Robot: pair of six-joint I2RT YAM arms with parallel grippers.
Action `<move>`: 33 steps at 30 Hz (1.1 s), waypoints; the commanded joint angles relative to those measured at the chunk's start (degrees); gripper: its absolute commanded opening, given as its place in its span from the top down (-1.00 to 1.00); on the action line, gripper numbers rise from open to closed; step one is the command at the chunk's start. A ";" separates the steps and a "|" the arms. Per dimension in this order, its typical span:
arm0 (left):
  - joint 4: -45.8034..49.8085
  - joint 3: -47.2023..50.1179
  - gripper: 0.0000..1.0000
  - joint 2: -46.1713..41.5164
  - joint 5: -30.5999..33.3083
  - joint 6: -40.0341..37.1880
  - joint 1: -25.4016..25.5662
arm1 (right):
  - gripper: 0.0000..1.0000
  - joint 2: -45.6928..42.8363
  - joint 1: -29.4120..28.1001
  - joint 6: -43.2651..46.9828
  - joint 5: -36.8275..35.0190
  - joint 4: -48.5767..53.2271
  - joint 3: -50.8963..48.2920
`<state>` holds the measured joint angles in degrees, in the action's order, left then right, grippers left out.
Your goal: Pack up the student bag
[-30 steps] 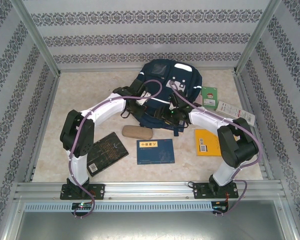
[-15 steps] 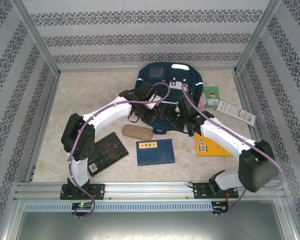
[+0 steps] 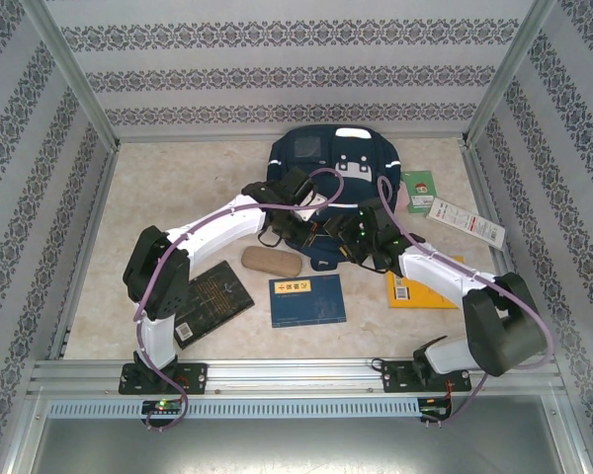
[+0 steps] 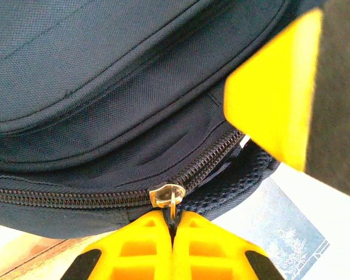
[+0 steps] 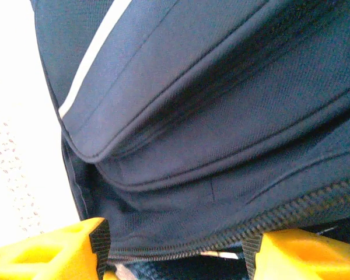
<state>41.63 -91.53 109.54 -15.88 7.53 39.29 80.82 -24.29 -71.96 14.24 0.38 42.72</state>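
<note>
The student bag [image 3: 328, 156], navy with white stripes, lies at the back middle of the table. My left gripper [image 3: 310, 227] is at the bag's near edge. In the left wrist view it [image 4: 173, 217] is shut on the metal zipper pull [image 4: 174, 205], just below the slider [image 4: 165, 194], and the zip is parted to the right of the slider. My right gripper [image 3: 362, 241] is close by on the right. In the right wrist view it [image 5: 175, 256] stands open, with the bag's zippered edge [image 5: 181, 248] between its fingers. One yellow finger [image 4: 274, 93] of it looms in the left wrist view.
On the table in front of the bag lie a black book [image 3: 210, 299], a brown case [image 3: 271, 263], a blue book [image 3: 307, 298] and a yellow book [image 3: 427, 288]. A green booklet [image 3: 415, 190] and a white packet [image 3: 465, 222] lie to the bag's right. Metal frame posts bound the table.
The right arm has dropped its elbow low and drawn its gripper toward the bag's near edge. The bag has stayed in much the same place. The left gripper stayed shut and shifted slightly right.
</note>
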 commanded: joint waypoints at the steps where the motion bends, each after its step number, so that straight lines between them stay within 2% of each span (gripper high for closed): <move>1: 1.39 -0.43 1.00 -2.46 -1.21 0.12 1.05 | -0.22 3.81 1.86 -3.77 -0.02 -6.78 -0.20; 4: 1.77 -0.25 1.00 -2.40 -0.76 -0.48 1.05 | 0.08 7.42 2.41 -3.72 1.36 -7.15 2.08; 5: 2.09 -0.31 1.00 -2.31 -0.43 -0.79 1.05 | 0.25 8.20 2.41 -3.69 1.58 -6.57 2.76; 6: 2.46 -0.47 1.00 -2.25 -0.14 -0.99 1.05 | 0.57 8.82 2.48 -3.42 1.30 -4.98 3.51; 7: 3.10 -0.89 1.00 -2.05 0.10 -1.26 0.99 | 0.78 8.99 2.37 -3.26 0.87 -4.00 3.89; 8: 3.91 -1.37 1.00 -1.75 0.59 -1.64 0.89 | 0.93 8.92 2.46 -2.82 0.36 -3.52 3.95; 9: 5.03 -2.01 1.00 -1.21 1.28 -2.21 0.71 | 0.99 8.47 2.50 -2.34 -0.09 -3.12 3.82; 16: 10.47 -3.57 1.00 1.16 8.68 -3.94 -2.87 | 1.00 4.99 5.23 2.20 -1.81 1.73 3.50; 23: 13.88 -8.43 1.00 6.53 15.23 -5.75 -10.10 | 1.00 2.50 7.51 5.87 0.01 3.22 2.81; 29: 15.84 -19.89 1.00 16.99 23.27 -3.79 -15.21 | 1.00 0.53 8.11 9.37 1.53 5.62 3.41; 33: 16.12 -28.70 1.00 24.05 26.59 0.82 -17.89 | 1.00 0.39 8.37 11.23 3.42 6.99 4.46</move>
<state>53.63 -114.37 129.95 1.80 4.25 24.45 83.20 -17.34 -64.64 17.74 5.15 45.28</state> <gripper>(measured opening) 0.054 0.073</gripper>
